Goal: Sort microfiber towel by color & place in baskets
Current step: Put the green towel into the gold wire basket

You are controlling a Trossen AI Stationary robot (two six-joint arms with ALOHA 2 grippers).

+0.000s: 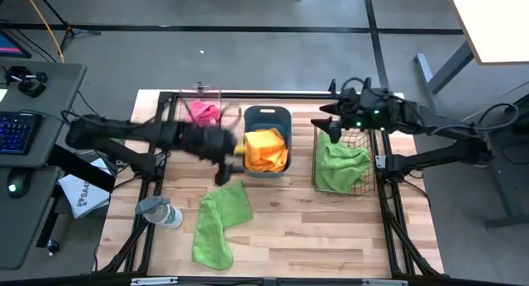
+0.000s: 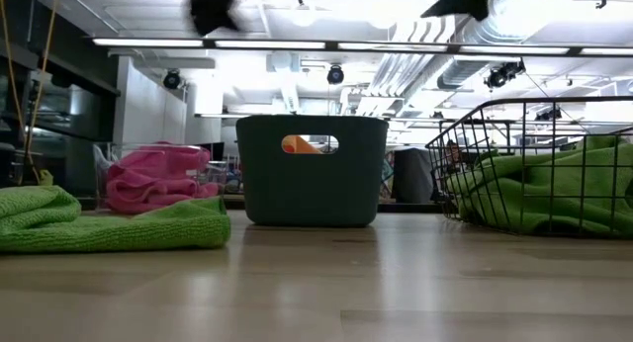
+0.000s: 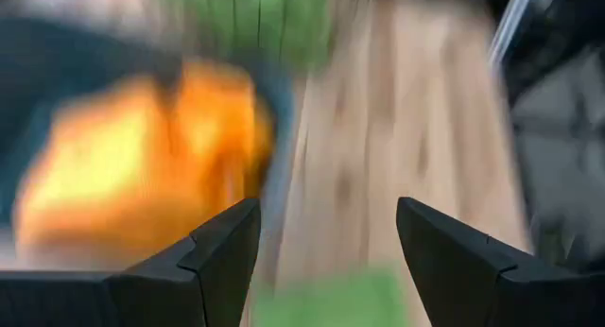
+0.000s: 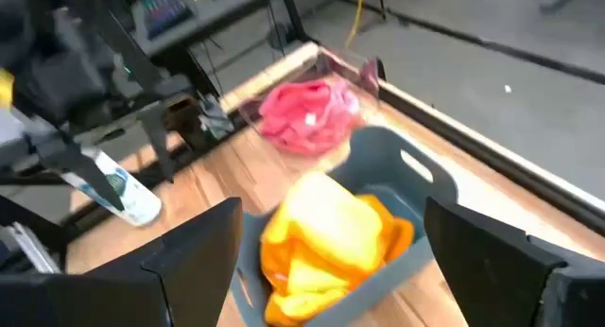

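A lime green towel lies flat on the table near its front edge; it also shows in the low view. Pink towels fill the clear box. Orange towels sit in the teal tub. More green towel lies in the wire basket. My left gripper hangs open and empty between the teal tub and the green towel on the table; it also shows in its wrist view. My right gripper is open and empty above the wire basket's far-left corner.
A clear bottle with a grey cap lies on the table's left side, left of the green towel. The three bins stand in a row along the far half. Bare wood stretches across the near right part of the table.
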